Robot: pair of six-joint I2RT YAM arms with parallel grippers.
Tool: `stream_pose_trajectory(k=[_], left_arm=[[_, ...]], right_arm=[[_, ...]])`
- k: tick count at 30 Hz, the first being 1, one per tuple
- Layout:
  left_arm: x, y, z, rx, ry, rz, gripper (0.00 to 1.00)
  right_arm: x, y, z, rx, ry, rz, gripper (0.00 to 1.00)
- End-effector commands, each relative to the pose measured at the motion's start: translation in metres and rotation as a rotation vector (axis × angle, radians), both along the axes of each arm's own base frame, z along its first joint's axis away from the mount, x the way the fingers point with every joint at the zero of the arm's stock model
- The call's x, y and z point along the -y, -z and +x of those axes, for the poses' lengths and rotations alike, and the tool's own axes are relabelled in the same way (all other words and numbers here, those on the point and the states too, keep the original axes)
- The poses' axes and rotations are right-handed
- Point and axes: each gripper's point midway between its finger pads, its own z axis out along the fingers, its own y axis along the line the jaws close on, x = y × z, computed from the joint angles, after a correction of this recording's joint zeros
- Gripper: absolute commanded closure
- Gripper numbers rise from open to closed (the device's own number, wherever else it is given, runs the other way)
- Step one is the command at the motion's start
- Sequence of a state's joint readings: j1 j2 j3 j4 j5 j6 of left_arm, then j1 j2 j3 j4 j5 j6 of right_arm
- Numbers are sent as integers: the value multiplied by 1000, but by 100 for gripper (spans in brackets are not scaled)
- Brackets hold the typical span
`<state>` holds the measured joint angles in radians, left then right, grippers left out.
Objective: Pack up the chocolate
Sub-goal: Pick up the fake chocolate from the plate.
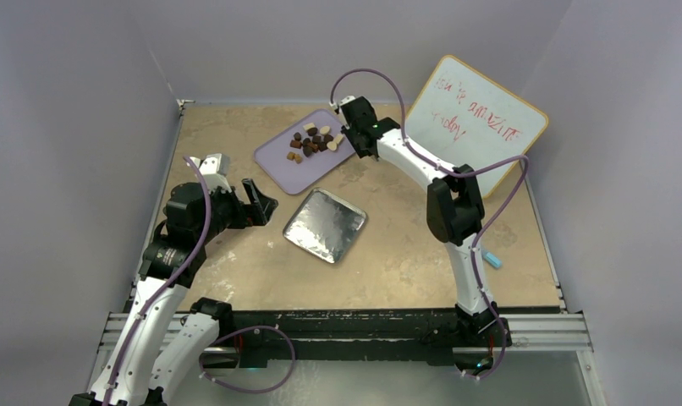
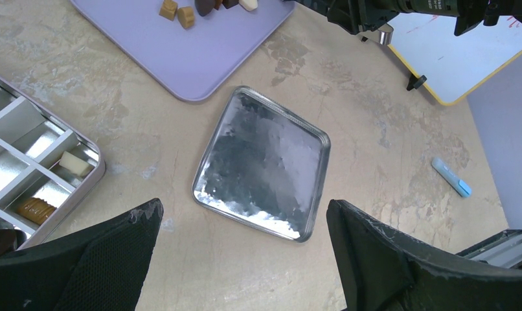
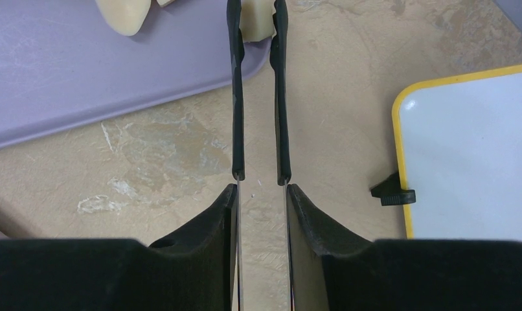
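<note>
The chocolate (image 1: 312, 140) is a cluster of small dark, caramel and cream lumps on the lilac tray (image 1: 278, 156) at the back. My right gripper (image 1: 346, 142) is at the tray's right edge. In the right wrist view its thin fingers (image 3: 254, 26) are shut on a cream-white chocolate (image 3: 256, 21), with another cream lump (image 3: 124, 14) on the tray beside it. My left gripper (image 1: 264, 203) is open and empty, left of the silver foil square (image 1: 325, 224). In the left wrist view the square lies ahead, between the open fingers.
A silver compartment box (image 2: 25, 139) sits left under my left arm, holding a cream (image 2: 74, 163), a caramel (image 2: 35, 208) and a dark piece. A whiteboard (image 1: 477, 118) leans at the back right. A blue marker (image 1: 491, 259) lies at the right.
</note>
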<state>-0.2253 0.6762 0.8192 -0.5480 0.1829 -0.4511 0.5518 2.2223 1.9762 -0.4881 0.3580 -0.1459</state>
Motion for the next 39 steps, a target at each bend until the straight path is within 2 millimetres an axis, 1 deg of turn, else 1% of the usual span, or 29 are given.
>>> stream_pose_trajectory(k=[1,7,9,13,16,17,20,22,24,29,31,34,39], left_arm=[[2,-1,0,15,16,5,4],[2,-2,0,18,12,6,4],[1,-2,0,20,9,7,4],[0,-1,0,16,6,11,4],[0,-1,0,18,3,12,4],[0,0,0,15,2,13,4],[-1,-2,1,20,-3,14,4],[-2,-1,0,18,-8,17,4],[-3,-3,0,25,-13,18,4],[-7,-12,-1,55,-33,20,4],[-12,-18,-1,79,-58,22,4],[-21,-30,-2,113,-109,20,4],[-30,-59,-9,186,-160,1,4]], right_arm=[[1,-45,6,96,5,0,79],[-5,-56,-2,116,-9,18,80],[-8,-59,-4,116,-17,34,82],[-13,-57,-12,99,-22,69,88],[-19,-51,-22,83,-33,108,89],[-20,-46,-26,71,-38,117,89],[-20,-43,-32,58,-27,134,89],[-20,-46,-34,56,-17,152,89],[-24,-54,-39,52,-20,188,89],[-40,-77,-59,30,-60,321,89],[-49,-86,-69,21,-79,387,89],[-69,-99,-89,-4,-135,491,89],[-109,-121,-126,6,-230,582,89]])
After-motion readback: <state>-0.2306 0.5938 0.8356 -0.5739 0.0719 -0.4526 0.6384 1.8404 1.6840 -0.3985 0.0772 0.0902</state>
